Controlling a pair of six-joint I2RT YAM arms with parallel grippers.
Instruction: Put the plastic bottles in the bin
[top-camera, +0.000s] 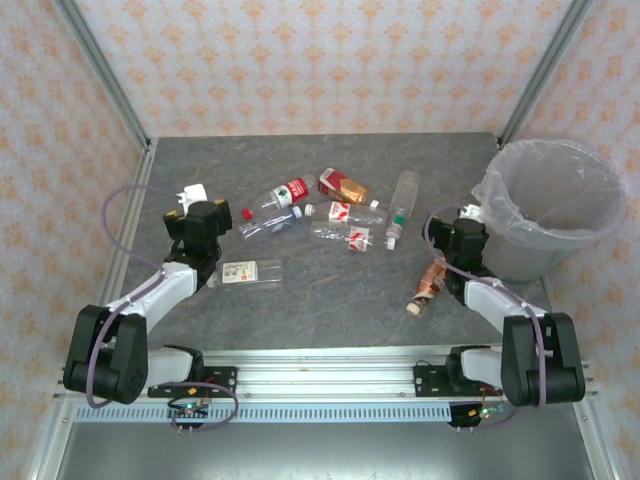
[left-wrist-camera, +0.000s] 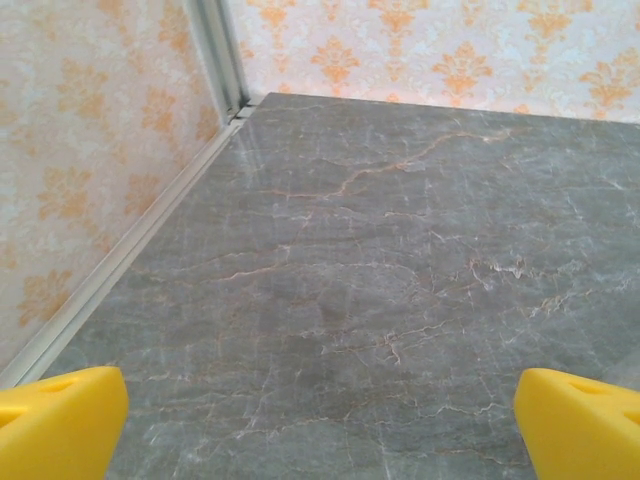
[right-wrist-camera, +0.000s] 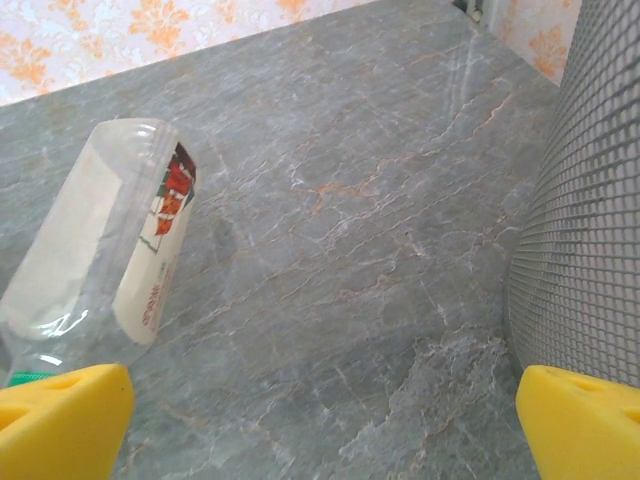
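Clear plastic bottles, red-, white- and copper-labelled, lying scattered on the grey marble-patterned table.
Both the left gripper and right gripper hang agape and empty, presumably poised for picking; the round pale liner-bagged bin stands beside the right one, seemingly holding nothing.

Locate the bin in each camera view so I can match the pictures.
Top external: the bin stands on the far-right part of the tabletop.
Right wrist: its mesh wall runs down the picture's right edge.
Left wrist: this camera faces the table's far-left corner, away from that side.
Shared landmark: the grey veined tabletop meeting the orange-patterned wallpaper.
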